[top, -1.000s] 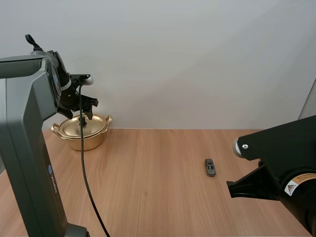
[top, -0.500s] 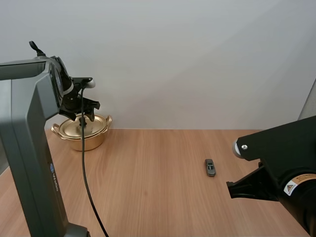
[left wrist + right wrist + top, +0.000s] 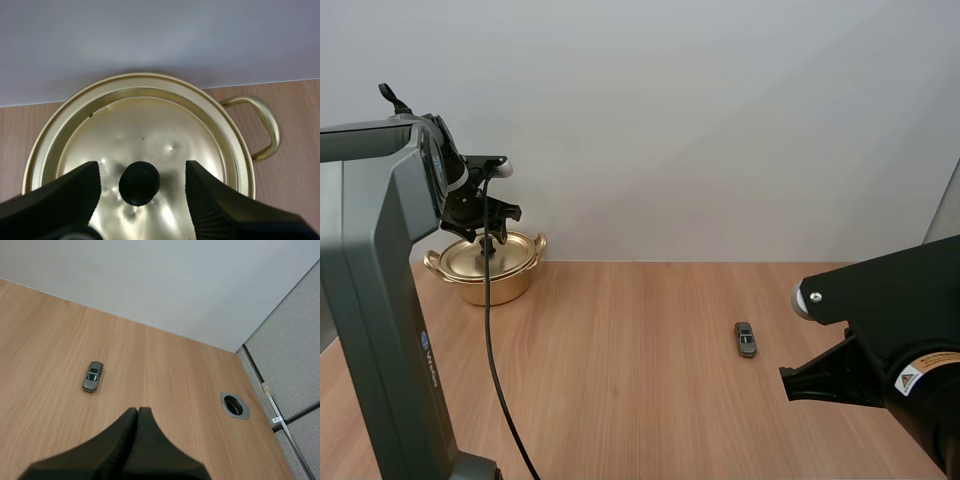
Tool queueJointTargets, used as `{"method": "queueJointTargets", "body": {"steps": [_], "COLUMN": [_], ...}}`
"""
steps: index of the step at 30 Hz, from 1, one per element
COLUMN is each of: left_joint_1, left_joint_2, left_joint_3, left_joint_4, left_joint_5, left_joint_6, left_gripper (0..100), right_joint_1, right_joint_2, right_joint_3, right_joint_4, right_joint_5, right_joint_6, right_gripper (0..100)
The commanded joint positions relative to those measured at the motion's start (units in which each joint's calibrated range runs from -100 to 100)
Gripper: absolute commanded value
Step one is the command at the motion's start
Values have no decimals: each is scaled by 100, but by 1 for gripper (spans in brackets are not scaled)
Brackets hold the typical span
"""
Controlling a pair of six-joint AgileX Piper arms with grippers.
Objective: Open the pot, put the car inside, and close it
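Note:
A gold pot (image 3: 487,268) with two loop handles stands at the table's back left, its lid (image 3: 145,140) on. My left gripper (image 3: 492,241) hovers just above the lid, open, its fingers (image 3: 65,192) on either side of the black lid knob (image 3: 139,183) without touching it. A small grey toy car (image 3: 746,339) lies on the wood right of centre, also in the right wrist view as the car (image 3: 92,376). My right gripper (image 3: 137,412) is shut on nothing, held above the table some way short of the car.
A round metal cable hole (image 3: 234,405) sits in the tabletop to the right of the car. The table's back edge meets a plain white wall right behind the pot. Bare wood (image 3: 620,350) stretches between pot and car.
The left gripper has come down slightly towards the pot lid over the last second. The right arm, pot and car have not moved.

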Motion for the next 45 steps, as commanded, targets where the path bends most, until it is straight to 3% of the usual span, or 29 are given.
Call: {"method": "queueJointTargets", "body": {"steps": [1, 45], "left_joint_1": [4, 4], "left_joint_2": [-2, 217], "left_joint_3": [3, 3], "left_joint_4": [8, 66], "left_joint_5": [-66, -67], "left_joint_6": [2, -32], "left_gripper": [81, 81], "right_joint_1": [0, -1], "right_joint_2": [0, 0], "right_joint_3": [1, 1], "right_joint_4": [-4, -4], "right_joint_5": [7, 23], "right_joint_6": [-5, -5], "right_gripper": [0, 0]}}
